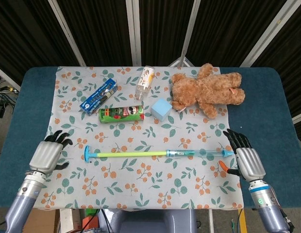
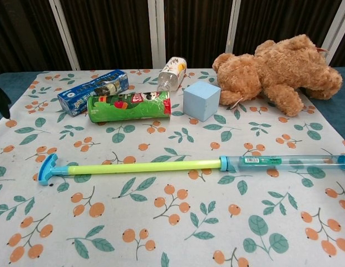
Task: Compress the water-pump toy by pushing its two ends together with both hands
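The water-pump toy [image 1: 158,154] [image 2: 189,164] lies fully extended across the floral cloth, its blue T-handle [image 1: 86,154] [image 2: 47,168] at the left and its clear barrel with a blue tip [image 1: 228,153] at the right. My left hand [image 1: 47,154] hovers open a short way left of the handle, fingers pointing away from me. A dark fingertip [image 2: 2,103] shows at the chest view's left edge. My right hand [image 1: 246,160] is open just right of the barrel tip, not touching it.
Behind the toy lie a green can [image 1: 121,114] [image 2: 128,106], a blue box [image 1: 98,97] [image 2: 93,91], a small bottle [image 1: 145,82] [image 2: 172,72], a light-blue cube [image 1: 161,109] [image 2: 201,101] and a teddy bear [image 1: 207,91] [image 2: 275,70]. The cloth [image 1: 141,184] covers a blue table [image 1: 267,107].
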Controlling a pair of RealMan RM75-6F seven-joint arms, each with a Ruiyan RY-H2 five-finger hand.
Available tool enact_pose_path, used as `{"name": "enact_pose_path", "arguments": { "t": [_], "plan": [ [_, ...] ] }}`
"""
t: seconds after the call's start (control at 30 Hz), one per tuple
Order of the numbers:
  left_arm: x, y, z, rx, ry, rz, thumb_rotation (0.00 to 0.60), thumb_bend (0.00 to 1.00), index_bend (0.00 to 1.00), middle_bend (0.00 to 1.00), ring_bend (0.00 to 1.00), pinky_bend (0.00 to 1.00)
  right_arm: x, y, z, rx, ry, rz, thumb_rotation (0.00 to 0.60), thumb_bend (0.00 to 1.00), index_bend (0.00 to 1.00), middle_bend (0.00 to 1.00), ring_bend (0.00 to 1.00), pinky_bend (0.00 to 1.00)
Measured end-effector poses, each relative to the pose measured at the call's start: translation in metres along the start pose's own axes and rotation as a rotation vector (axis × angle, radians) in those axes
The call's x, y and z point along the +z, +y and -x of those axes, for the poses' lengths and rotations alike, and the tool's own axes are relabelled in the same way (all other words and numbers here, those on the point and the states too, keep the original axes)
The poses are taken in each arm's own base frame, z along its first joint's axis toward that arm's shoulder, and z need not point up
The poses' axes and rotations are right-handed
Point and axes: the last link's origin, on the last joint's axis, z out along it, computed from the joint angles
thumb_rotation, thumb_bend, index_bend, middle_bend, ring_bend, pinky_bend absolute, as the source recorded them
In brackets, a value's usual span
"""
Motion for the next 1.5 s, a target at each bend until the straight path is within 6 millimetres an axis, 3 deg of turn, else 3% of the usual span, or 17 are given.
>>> {"name": "enact_pose_path", "arguments": {
  "t": [0.3,0.43,1.0,1.5],
  "plan": [
    [0.028,0.062,0.014,0.059,-0.03,0.073,0.6,0.28,0.45,0.23,0.12,0.25,-0.001,0.001,0.0,-0.002,0.002,-0.011,0.6,0.33,0.0,0.0,0.0,0.0],
    [0.039,0.077,0.024,0.088,-0.055,0.057,0.6,0.31,0.46,0.23,0.12,0.25,-0.002,0.002,0.001,-0.003,-0.004,-0.014,0.6,0.33,0.0,0.0,0.0,0.0],
    [0.071,0.105,0.043,0.138,-0.108,-0.044,0.6,0.34,0.48,0.23,0.12,0.25,0.001,0.004,0.005,-0.009,-0.006,-0.025,0.6,0.33,0.0,0.0,0.0,0.0],
    [0.077,0.103,0.057,0.184,-0.138,-0.079,0.6,0.36,0.49,0.23,0.12,0.25,0.001,0.005,0.007,-0.027,-0.001,-0.026,0.6,0.33,0.0,0.0,0.0,0.0]
  ]
}}
